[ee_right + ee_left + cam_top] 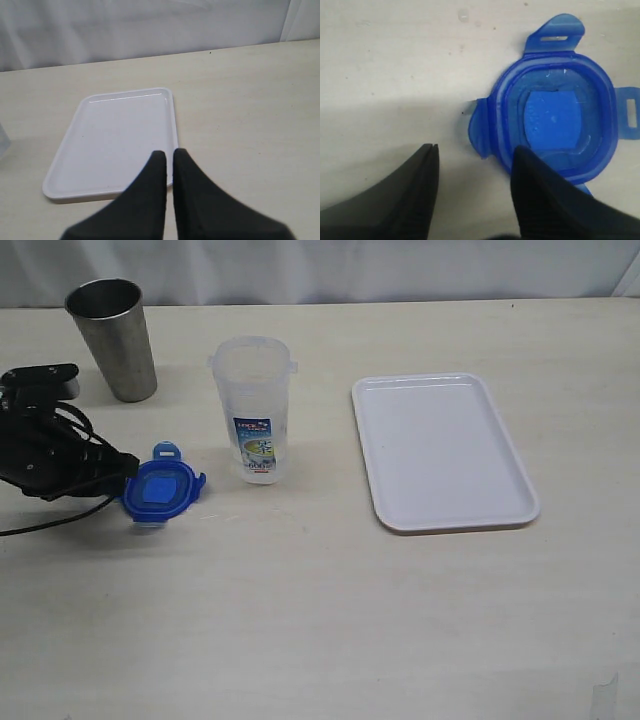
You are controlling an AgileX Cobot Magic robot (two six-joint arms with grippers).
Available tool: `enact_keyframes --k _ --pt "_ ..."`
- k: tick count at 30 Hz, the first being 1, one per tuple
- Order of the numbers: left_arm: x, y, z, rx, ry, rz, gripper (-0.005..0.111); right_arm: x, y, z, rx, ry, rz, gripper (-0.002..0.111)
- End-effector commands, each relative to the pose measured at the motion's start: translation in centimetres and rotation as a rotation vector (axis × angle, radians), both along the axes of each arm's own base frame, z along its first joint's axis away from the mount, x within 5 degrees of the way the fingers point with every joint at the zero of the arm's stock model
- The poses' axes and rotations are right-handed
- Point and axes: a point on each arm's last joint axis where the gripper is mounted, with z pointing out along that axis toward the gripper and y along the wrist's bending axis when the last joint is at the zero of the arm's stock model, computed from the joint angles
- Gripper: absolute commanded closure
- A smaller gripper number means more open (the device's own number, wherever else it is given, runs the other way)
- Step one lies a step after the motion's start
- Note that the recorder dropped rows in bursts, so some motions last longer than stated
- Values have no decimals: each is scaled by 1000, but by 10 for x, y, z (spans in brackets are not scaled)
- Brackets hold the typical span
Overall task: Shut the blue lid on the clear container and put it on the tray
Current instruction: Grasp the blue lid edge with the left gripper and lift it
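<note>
The blue lid [160,488] lies flat on the table with its flaps spread out; no label shows on the face turned up. My left gripper [125,478] is open and low at the lid's left edge. In the left wrist view one finger overlaps the rim of the blue lid [555,120] and the other stands over bare table, so the left gripper [476,149] straddles one side flap. The clear container [256,410] stands upright and uncovered just right of the lid. The white tray [440,450] lies further right, with nothing on it. My right gripper [169,152] is shut, held well back from the tray [115,140].
A tapered steel cup [112,337] stands at the back left, behind my left arm. A cable trails from that arm to the left edge. The right arm is outside the exterior view.
</note>
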Motion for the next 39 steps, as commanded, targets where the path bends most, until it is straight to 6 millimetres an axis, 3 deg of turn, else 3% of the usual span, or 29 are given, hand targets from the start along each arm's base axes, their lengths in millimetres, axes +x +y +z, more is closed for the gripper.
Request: enact_keyframes --k 1,7,13,20,27,39 --pt "7 -1 -8 2 -38 1 64 0 0 -1 6 -1 -1 104" --pt "9 0 -10 9 -50 7 64 0 0 -1 6 -1 -1 104" --pt "8 -1 -27 5 7 9 64 0 0 -1 6 -1 -1 104" --pt "8 -1 -28 5 6 17 64 0 0 -1 6 -1 -1 104" --pt "19 -12 -12 -84 38 -60 64 0 0 -1 6 -1 -1 104" --pt "28 -18 -8 -123 -86 -144 64 0 0 -1 6 -1 -1 104"
